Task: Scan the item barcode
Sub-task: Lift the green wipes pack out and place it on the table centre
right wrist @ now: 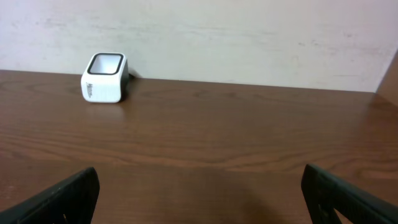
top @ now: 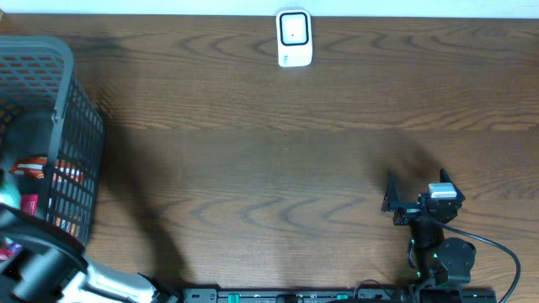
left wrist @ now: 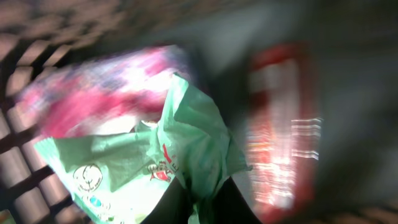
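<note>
Inside the black mesh basket (left wrist: 25, 180), my left gripper (left wrist: 200, 199) is shut on a fold of a light green packet (left wrist: 186, 137) with printed logos; its two dark fingers pinch the plastic between them. No barcode shows on it. The view is blurred. From overhead the left arm (top: 42, 265) reaches into the basket (top: 72, 93) at the far left, its fingers hidden. The white scanner (top: 294, 38) (right wrist: 104, 77) stands at the table's far edge. My right gripper (top: 417, 189) (right wrist: 202, 199) is open and holds nothing, low over the table at the front right.
A pink packet (left wrist: 106, 93) and a red-and-white packet (left wrist: 280, 143) lie beside the green one in the basket. Red packaging (top: 38, 164) shows through the basket mesh from overhead. Brown wooden table (top: 269, 168) stretches between basket, scanner and right arm. A pale wall (right wrist: 249, 31) rises behind the scanner.
</note>
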You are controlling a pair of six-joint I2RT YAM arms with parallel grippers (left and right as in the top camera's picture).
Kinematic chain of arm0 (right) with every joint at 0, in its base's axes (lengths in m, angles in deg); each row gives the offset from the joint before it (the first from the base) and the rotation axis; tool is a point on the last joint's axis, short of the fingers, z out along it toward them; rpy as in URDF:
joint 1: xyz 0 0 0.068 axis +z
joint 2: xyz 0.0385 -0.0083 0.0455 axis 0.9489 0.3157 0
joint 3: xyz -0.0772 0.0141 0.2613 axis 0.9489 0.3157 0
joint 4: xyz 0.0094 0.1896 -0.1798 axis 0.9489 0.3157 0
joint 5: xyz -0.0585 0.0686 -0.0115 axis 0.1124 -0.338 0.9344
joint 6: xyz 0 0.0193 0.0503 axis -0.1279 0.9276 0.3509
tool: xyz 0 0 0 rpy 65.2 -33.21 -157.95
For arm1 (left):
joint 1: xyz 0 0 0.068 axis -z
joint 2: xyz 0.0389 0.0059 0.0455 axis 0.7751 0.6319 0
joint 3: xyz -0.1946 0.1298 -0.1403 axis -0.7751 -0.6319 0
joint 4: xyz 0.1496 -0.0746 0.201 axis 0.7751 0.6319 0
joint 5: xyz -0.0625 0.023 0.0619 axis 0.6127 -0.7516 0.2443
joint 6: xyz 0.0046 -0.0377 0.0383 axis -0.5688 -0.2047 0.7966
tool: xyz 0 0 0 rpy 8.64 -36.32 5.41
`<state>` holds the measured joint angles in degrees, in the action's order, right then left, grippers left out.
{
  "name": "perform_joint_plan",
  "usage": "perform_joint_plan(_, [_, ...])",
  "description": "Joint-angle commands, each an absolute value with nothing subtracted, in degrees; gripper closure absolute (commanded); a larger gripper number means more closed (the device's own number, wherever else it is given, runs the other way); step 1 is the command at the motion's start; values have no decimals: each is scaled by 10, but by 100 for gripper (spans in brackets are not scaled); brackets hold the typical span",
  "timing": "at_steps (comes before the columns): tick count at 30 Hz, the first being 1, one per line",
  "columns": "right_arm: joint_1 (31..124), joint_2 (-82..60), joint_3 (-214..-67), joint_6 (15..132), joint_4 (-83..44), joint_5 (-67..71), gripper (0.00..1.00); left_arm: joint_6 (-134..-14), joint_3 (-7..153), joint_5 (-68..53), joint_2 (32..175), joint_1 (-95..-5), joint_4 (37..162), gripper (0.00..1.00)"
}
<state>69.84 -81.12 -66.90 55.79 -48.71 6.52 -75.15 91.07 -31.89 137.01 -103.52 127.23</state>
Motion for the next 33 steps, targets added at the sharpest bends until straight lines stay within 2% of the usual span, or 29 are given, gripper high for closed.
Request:
perform_joint_plan(1, [692, -815, -668, 553, -485, 63, 1, -746, 939, -168, 1265, -1033, 1231, 93])
perform_joint_plan(5, [692, -815, -668, 553, -485, 64, 1, -749, 939, -67, 1196, -1033, 1164, 93])
perform_joint_plan(9, [692, -815, -668, 553, -485, 63, 1, -749, 939, 105, 1151, -1010, 1093, 93])
perform_joint_plan(13, [692, -815, -668, 553, -485, 63, 1, -755, 939, 124, 1112, -963, 1032, 93])
perform_joint_plan(19, [692, -815, -668, 553, -485, 63, 1, -723, 939, 121, 1081, -765, 1011, 93])
perform_joint_plan(22, [692, -815, -668, 553, -485, 63, 1, -671, 937, 45, 1097, -618, 1054, 93])
perform_joint_plan(27, [692, -815, -668, 553, -485, 63, 1, -645, 936, -221, 1176, -390, 1127, 93])
perform_joint_plan(30, [692, -815, -668, 553, -485, 63, 1, -645, 936, -333, 1245, -298, 1142, 93])
perform_joint_plan(33, [692, -815, -668, 553, -485, 63, 1, -656, 936, -377, 1315, -242, 1132, 93])
